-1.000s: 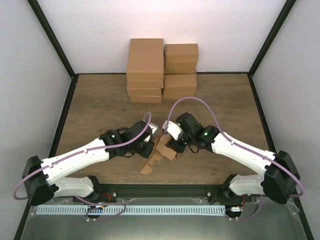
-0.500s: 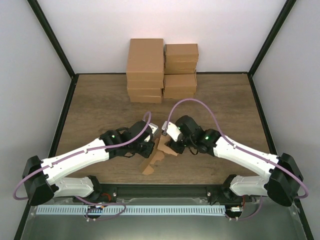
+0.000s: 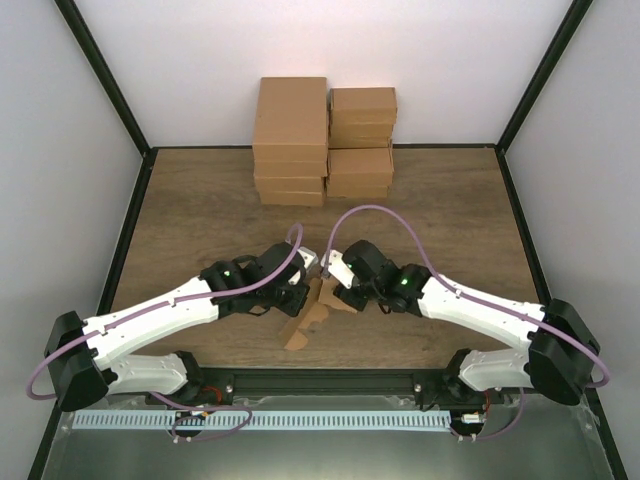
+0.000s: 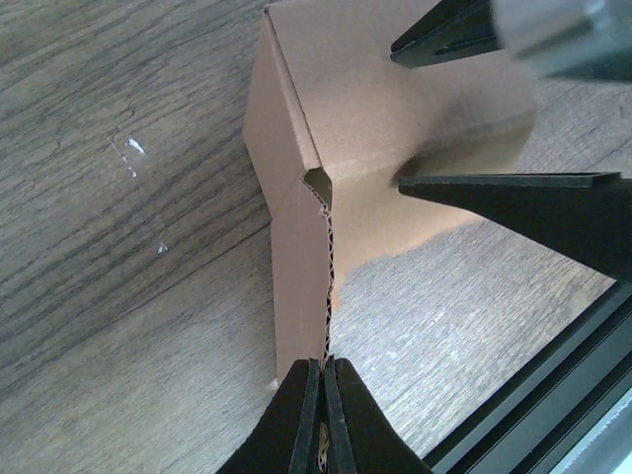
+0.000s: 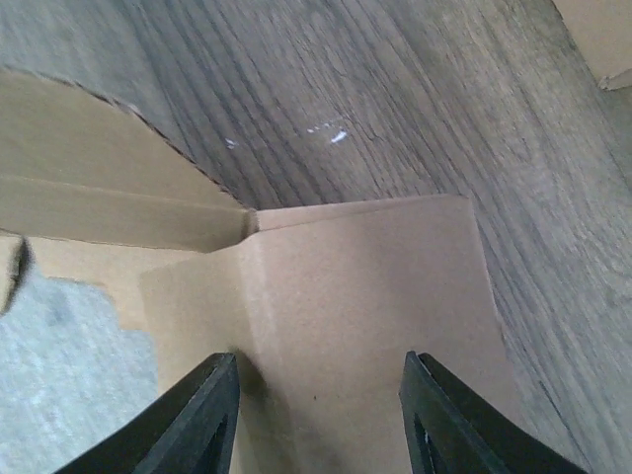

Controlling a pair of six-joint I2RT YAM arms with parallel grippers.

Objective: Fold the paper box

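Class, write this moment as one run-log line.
left gripper: shut on paper box edge | right gripper: open over a box panel | fold: unfinished

Wood-grain table (image 3: 200,200), pale walls (image 3: 300,40), black corner posts (image 3: 105,75).

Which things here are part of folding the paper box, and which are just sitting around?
In use: paper box; left gripper, shut on its edge; right gripper, open over a flap.
Lying about: stacks of brown cartons at the back.

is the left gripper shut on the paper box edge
Yes, the left gripper pinches the paper box by its thin edge.
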